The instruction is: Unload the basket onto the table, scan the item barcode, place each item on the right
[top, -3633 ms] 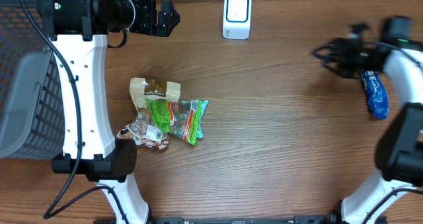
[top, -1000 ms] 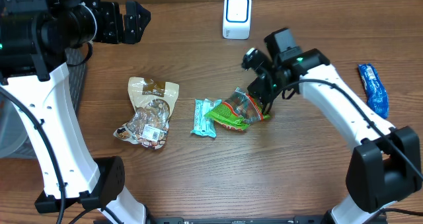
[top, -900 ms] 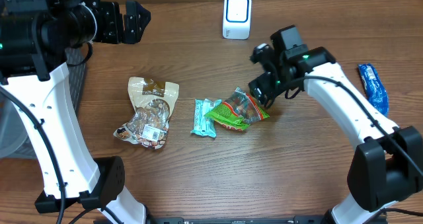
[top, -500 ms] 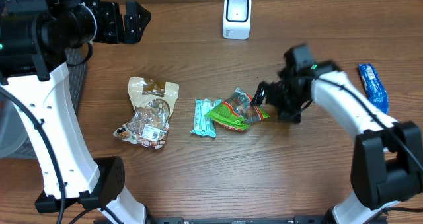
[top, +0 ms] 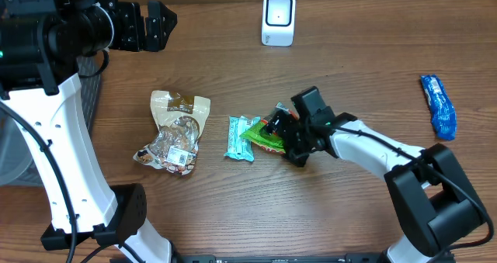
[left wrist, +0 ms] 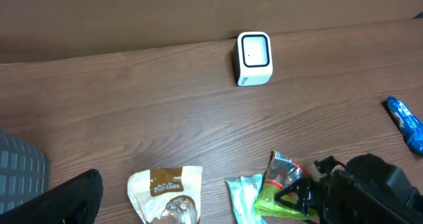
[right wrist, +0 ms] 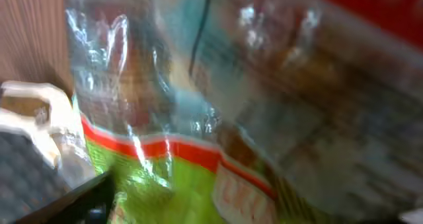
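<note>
Right hand (top: 279,133) low at frame centre, against green snack bag (top: 260,136) lying on desk (top: 349,209), likely lining up grasp; clenched or not, cannot tell. Scanner (top: 278,19) upper centre. Left hand (top: 153,26) upper left, released, parked clear.

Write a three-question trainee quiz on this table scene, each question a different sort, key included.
1. True or false: the white scanner stands near the table's far edge.
2. Which item is the right gripper at? A beige bag; B green bag; C teal packet.
3. On which side of the robot does the blue wrapper lie?
Key: 1 true; 2 B; 3 its right.
</note>
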Tool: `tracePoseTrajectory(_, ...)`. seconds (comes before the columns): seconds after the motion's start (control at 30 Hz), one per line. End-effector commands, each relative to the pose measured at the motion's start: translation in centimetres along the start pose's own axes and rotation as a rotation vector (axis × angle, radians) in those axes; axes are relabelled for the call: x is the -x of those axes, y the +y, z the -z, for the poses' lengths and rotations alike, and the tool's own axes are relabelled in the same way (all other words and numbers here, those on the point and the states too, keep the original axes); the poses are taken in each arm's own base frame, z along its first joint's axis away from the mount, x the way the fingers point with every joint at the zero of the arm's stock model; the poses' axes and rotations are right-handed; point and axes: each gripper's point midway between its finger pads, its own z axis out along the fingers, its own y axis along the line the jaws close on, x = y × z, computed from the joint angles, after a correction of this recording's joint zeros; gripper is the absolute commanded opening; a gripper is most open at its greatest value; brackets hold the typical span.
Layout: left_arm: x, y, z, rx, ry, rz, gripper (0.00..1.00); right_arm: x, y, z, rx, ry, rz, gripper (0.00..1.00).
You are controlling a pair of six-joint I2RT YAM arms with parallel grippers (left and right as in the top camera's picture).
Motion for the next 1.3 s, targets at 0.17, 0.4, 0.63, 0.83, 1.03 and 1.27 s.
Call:
tracePoseTrajectory(0.17, 0.1, -0.3, -0.2, -0.017, -0.002, -0.022, 1.00, 0.3, -0.5, 0.0, -0.005, -0.019, 0.044, 0.10)
tracePoseTrajectory(0.4, 0.1, -0.3, -0.2, -0.017, -0.002, -0.022, 1.00, 2.0, -0.7, 3.9, 0.134, 0.142, 0.407, 0.06)
tracePoseTrajectory(0.63, 0.1, -0.3, -0.2, -0.017, -0.002, -0.022, 1.00, 8.3, -7.7, 7.0, -0.059, 0.028, 0.714, 0.19)
tracePoseTrajectory(0.83, 0.1, -0.3, -0.2, -0.017, -0.002, -0.022, 1.00, 9.7, -9.0, 7.6, -0.126, -0.006, 0.792, 0.98)
tracePoseTrajectory(1.03, 0.1, -0.3, -0.2, -0.017, -0.002, -0.022, 1.00, 11.5, -7.6, 8.2, -0.101, -0.079, 0.760, 1.00)
tracePoseTrajectory(1.27, 0.1, -0.3, -0.2, -0.017, -0.002, -0.022, 1.00, 13.3, -5.9, 7.4, -0.056, -0.169, 0.700, 1.00)
